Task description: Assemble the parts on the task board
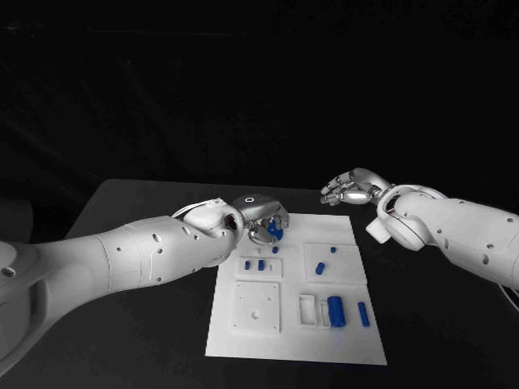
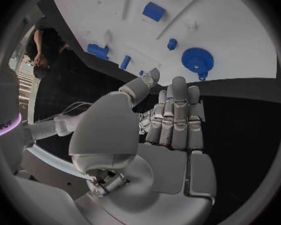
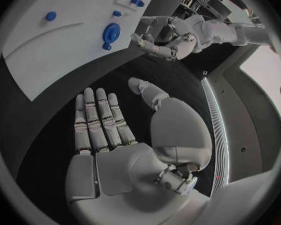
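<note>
We're seeing the blue gear [image 2: 197,60] lying flat at the task board's [image 1: 330,344] far edge, just ahead of the left hand [image 1: 257,217]. Left is nearer, fingers partly curled, holding nothing. Right hand [image 1: 353,187] hovering off-board over the surface, spread, empty.

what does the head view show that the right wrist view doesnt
Head view alone: the near end of the task board with its long blue pegs.

Right wrist view alone: the right hand's palm, fingers straight and apart, holding nothing, over the black table.

Both: the blue gear on the board's far end, and the left hand close beside it.
</note>
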